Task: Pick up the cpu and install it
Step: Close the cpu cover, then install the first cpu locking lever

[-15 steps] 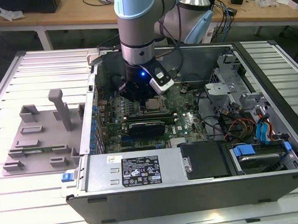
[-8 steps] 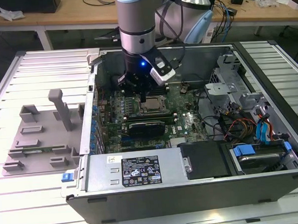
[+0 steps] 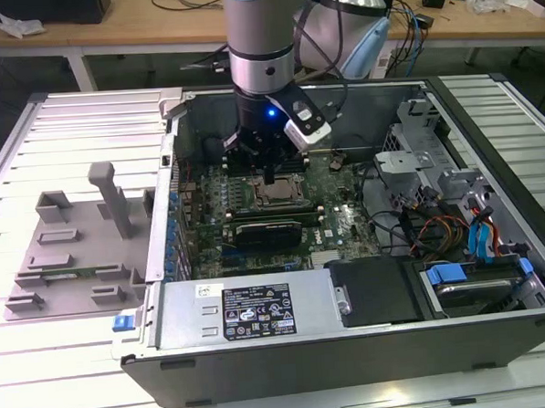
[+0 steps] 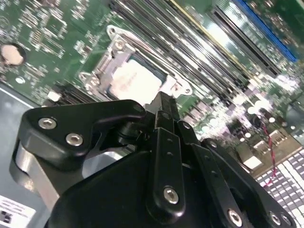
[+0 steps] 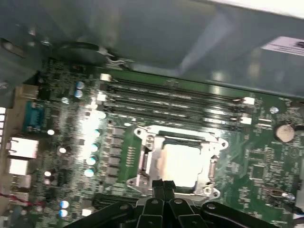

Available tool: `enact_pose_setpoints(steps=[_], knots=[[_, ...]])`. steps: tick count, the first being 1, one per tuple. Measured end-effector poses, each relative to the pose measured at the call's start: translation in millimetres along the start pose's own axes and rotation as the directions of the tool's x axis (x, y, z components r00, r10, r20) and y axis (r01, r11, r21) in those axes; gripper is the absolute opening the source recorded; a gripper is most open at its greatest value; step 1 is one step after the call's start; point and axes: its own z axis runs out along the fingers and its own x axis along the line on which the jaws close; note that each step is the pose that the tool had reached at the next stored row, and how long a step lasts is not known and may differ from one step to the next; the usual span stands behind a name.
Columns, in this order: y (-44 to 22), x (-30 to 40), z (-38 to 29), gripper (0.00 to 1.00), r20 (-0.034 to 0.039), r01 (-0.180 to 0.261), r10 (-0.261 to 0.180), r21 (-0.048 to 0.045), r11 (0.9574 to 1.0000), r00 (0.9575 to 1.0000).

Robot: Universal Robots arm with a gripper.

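Over the middle of the open case [image 3: 336,370], which lies on the slatted worktop [image 3: 43,362], the arm [image 3: 259,40] hangs straight down. Its end effector [image 3: 268,175] is just above the socket frame [image 3: 254,205] on the green board [image 3: 342,223].

The cpu [image 3: 277,195] [image 4: 135,81] [image 5: 183,161] lies flat inside that frame [image 4: 102,71] [image 5: 142,166], pale silver top up and level with the metal around it.

In both wrist views the end effector [image 4: 161,101] [image 5: 164,184] narrows to one tip. Its two black fingers [image 4: 166,142] are pressed together and nothing is held between them. The tip sits close over one edge of the cpu; whether it touches, I cannot tell.

Long memory slots [image 5: 175,102] [image 4: 190,42] run alongside one side of the frame.

Taking the socket as the centre of the dial in the exterior view:
- At 6 o'clock, just beside the socket, is a black card [image 3: 269,230].
- Further out at 6 o'clock, against the case's near wall, is a metal box [image 3: 196,313] with a large black label.
- At about 4 o'clock is a drive bay [image 3: 474,289] with blue parts and loose cables.
- At 9 o'clock, well apart and outside the case, a grey tray [image 3: 74,260] with raised blocks rests on the worktop.
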Motion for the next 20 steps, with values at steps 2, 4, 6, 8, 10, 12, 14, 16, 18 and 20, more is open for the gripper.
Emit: enact_pose_setpoints(steps=[2, 4, 6, 8, 10, 12, 14, 16, 18, 20], knots=[[-0.9, -6.1, 0.3, 0.11, -0.0001, 0.000, 0.000, 0.0000, 1.0000, 1.0000], [-2.4, -15.3, 0.8, 0.11, -0.0002, 0.000, 0.000, 0.0001, 1.0000, 1.0000], [-2.4, -15.4, 0.8, 0.11, -0.0001, 0.000, 0.000, 0.0001, 1.0000, 1.0000], [-2.3, -15.6, -2.0, 0.11, -0.0001, 0.000, 0.000, 0.0001, 1.0000, 1.0000], [-2.3, -15.7, -5.1, 0.11, -0.0001, -0.003, 0.003, 0.0002, 1.0000, 1.0000], [-2.3, -15.8, -5.2, 0.11, 0.0000, -0.023, 0.023, 0.0011, 0.9997, 0.9997], [-2.3, -15.8, -5.3, 0.11, -0.0002, -0.045, 0.045, 0.0025, 0.9990, 0.9990], [-2.3, -15.9, -6.8, 0.11, -0.0001, -0.065, 0.065, 0.0037, 0.9978, 0.9979], [-2.3, -15.9, -7.2, 0.11, 0.0000, -0.066, 0.066, 0.0036, 0.9978, 0.9978], [-2.3, -15.9, -7.5, 0.11, -0.0001, -0.066, 0.066, 0.0037, 0.9978, 0.9978]])
